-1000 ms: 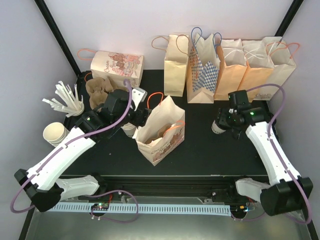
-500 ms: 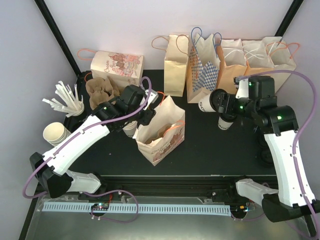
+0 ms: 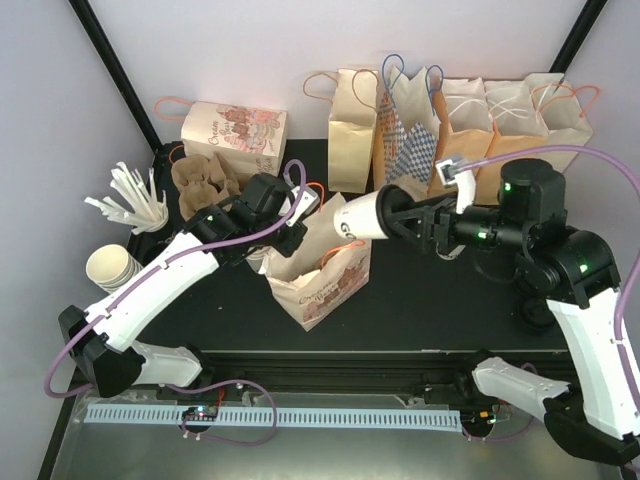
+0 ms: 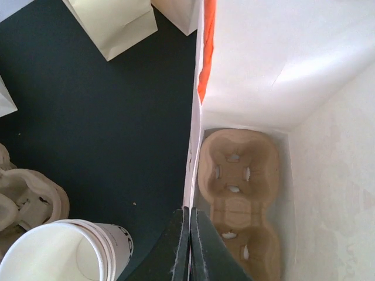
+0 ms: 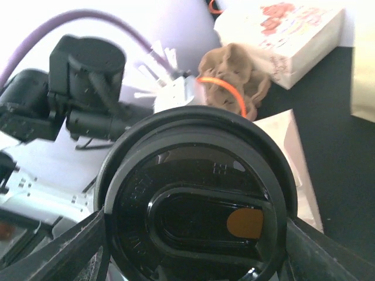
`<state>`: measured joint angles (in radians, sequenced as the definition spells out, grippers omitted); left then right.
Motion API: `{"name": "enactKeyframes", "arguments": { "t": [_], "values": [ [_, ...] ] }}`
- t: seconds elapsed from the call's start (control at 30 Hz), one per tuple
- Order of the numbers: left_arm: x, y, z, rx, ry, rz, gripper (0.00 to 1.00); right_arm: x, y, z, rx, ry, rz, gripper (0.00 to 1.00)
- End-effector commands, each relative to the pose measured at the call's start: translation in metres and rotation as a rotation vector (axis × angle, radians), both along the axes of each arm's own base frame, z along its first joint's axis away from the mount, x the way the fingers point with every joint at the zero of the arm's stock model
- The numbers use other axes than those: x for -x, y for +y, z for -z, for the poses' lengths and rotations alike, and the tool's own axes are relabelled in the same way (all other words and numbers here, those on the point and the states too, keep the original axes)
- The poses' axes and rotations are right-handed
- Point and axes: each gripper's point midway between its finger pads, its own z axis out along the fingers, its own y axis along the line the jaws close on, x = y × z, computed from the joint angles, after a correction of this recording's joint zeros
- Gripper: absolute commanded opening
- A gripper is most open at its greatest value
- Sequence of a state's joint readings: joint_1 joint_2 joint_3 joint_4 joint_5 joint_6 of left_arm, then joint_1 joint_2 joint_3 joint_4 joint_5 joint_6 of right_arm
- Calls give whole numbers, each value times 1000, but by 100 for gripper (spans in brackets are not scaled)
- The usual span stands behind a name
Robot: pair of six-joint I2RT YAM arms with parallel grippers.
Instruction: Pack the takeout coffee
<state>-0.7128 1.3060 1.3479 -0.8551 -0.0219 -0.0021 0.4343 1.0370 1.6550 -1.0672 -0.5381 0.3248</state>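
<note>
Grips the takeout coffee (image 3: pixel 358 222) in the right gripper (image 3: pixel 418 226), clamped on either side of the cup near its black lid (image 5: pixel 196 205). Carries it lying sideways in the air, white bottom pointing left, lid facing back toward the wrist. Holds it over the open mouth of the printed paper bag (image 3: pixel 325 285) at mid-table; whether touching the bag's peak, cannot tell. Pinches the bag's left rim with the left gripper (image 3: pixel 298 218), fingers (image 4: pixel 179 249) pressed together on the thin paper wall. Shows, down inside the bag, a pulp cup carrier (image 4: pixel 237 193) flat on the bottom and an orange handle (image 4: pixel 206 52) along the rim. Outside the bag, on the dark table (image 4: pixel 88 117): a stack of lidless white cups (image 4: pixel 58 254) just beside the left fingers, loose pulp carriers (image 4: pixel 26 196) further left. Along the far edge, a row of paper bags (image 3: pixel 460 130), upright and side by side.
</note>
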Motion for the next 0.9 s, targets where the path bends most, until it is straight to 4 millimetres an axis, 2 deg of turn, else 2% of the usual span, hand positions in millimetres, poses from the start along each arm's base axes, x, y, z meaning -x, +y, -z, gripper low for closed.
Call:
{"name": "enactKeyframes", "arguments": {
  "t": [0.0, 0.07, 0.27, 0.43, 0.57, 0.87],
  "values": [
    [4, 0, -22, 24, -35, 32, 2, 4, 23, 5, 44, -29, -65, 54],
    [10, -1, -41, 63, -85, 60, 1, 3, 31, 12, 62, -20, -70, 52],
    [17, 1, -76, 119, -229, 89, 1, 1, 36, 18, 109, -47, -38, 50],
    [31, -1, -101, 185, -379, 137, 1, 3, 46, 46, 213, -28, -24, 47],
    [33, -2, -105, 214, -421, 132, 2, 13, 55, 73, 333, -33, -9, 47],
    [22, -9, -84, 208, -389, 72, 2, 42, 62, 140, 591, -44, -43, 47]
  ]
}}
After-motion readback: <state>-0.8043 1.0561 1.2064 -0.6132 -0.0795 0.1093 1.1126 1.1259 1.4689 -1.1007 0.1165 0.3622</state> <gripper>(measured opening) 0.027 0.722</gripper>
